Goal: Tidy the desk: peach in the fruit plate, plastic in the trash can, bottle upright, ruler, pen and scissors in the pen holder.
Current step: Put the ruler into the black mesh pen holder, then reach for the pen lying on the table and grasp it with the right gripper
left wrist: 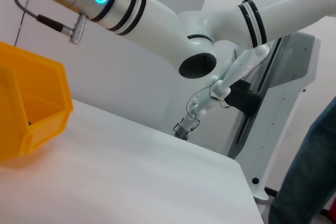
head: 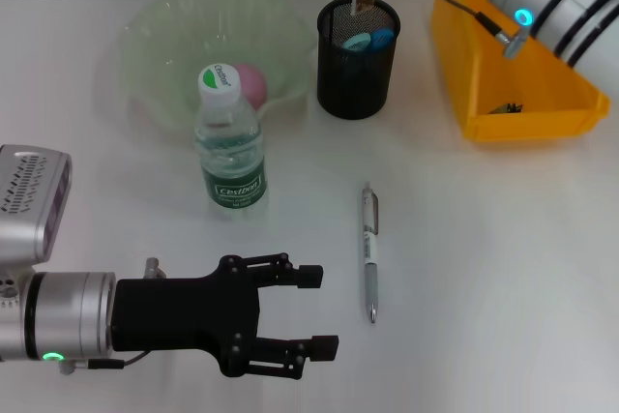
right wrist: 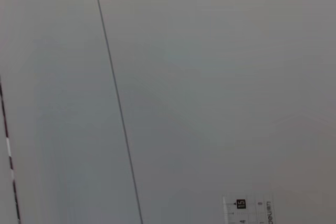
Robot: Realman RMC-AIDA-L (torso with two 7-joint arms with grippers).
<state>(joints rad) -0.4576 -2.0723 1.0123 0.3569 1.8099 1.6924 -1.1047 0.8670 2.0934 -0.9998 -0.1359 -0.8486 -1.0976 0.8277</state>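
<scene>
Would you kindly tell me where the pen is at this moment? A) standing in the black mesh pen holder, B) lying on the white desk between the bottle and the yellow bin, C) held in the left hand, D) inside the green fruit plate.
B: the pen lies flat on the white desk, apart from the open left hand and well in front of the pen holder.

- Silver pen lies flat mid-table.
- Bottle upright beside green plate holding pink peach.
- Black mesh holder, orange bin near far edge.
</scene>
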